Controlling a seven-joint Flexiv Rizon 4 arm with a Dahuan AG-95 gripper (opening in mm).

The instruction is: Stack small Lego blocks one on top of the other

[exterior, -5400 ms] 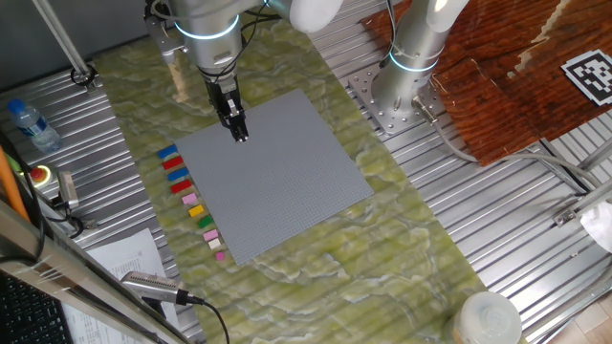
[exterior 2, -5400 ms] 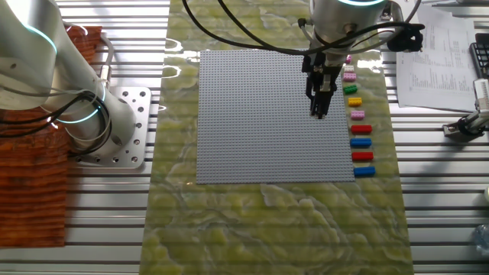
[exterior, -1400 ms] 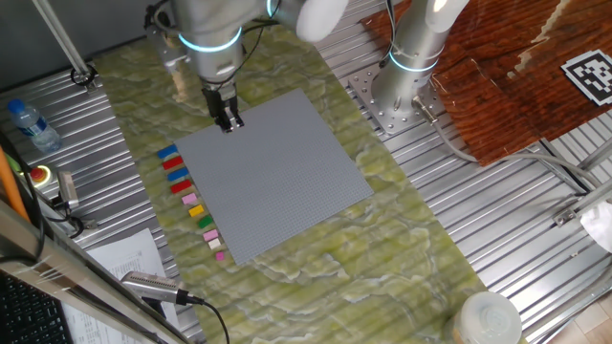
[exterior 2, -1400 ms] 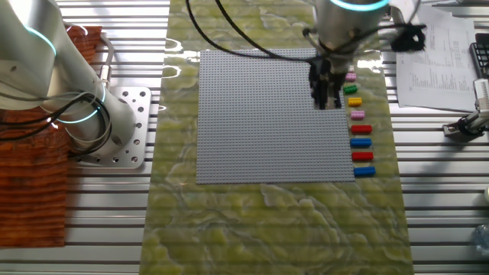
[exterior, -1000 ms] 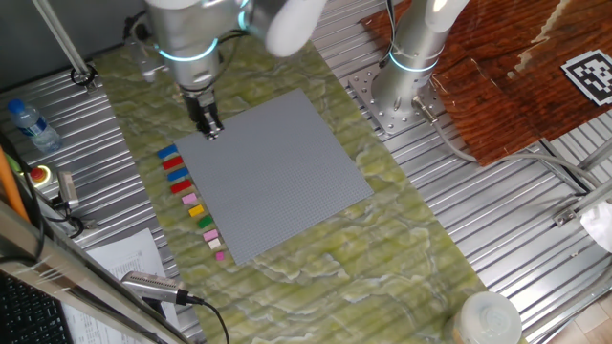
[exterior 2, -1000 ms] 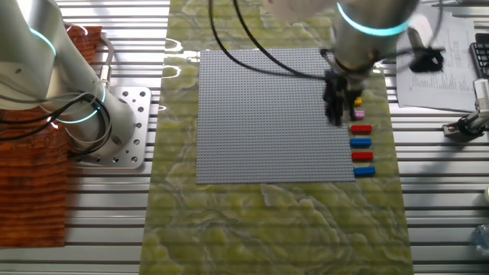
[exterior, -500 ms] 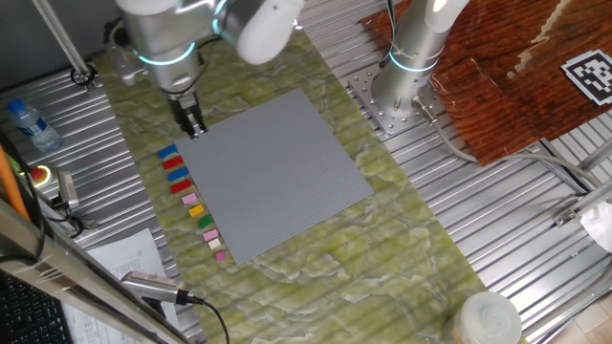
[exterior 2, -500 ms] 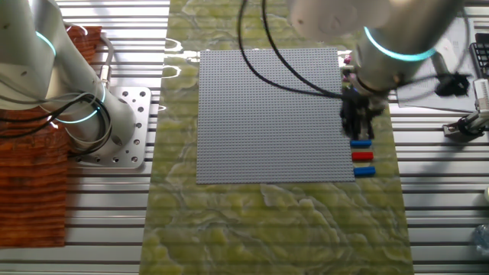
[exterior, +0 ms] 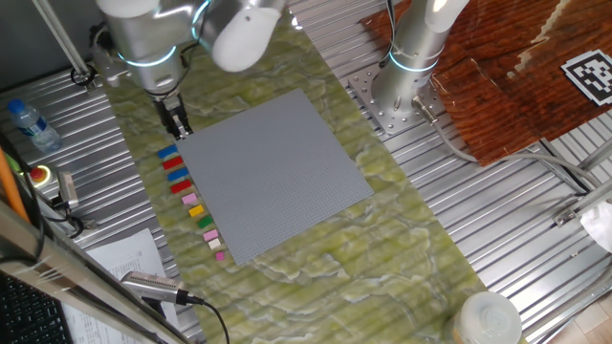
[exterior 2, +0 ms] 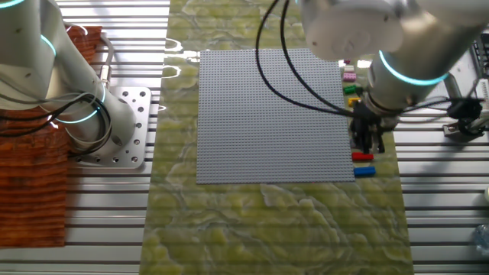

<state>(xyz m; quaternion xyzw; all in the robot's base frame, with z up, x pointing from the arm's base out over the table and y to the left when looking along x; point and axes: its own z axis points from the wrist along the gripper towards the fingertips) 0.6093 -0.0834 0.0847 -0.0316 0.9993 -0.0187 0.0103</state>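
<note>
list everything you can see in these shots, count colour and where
small Lego blocks: a row of about nine, blue, red, pink, yellow and green, on the mat along one edge of the baseplate
baseplate: one, grey, studded, flat on the middle of the mat
mat: one, green marbled, on the ribbed metal table
water bottle: one, clear with blue cap, near the table's edge
papers: white printed sheets, beside the mat
marker tag: one, black and white, on a brown board
arm base: one, silver, bolted beside the mat
gripper: one, black, above the blue end of the block row; open or shut cannot be told
</note>
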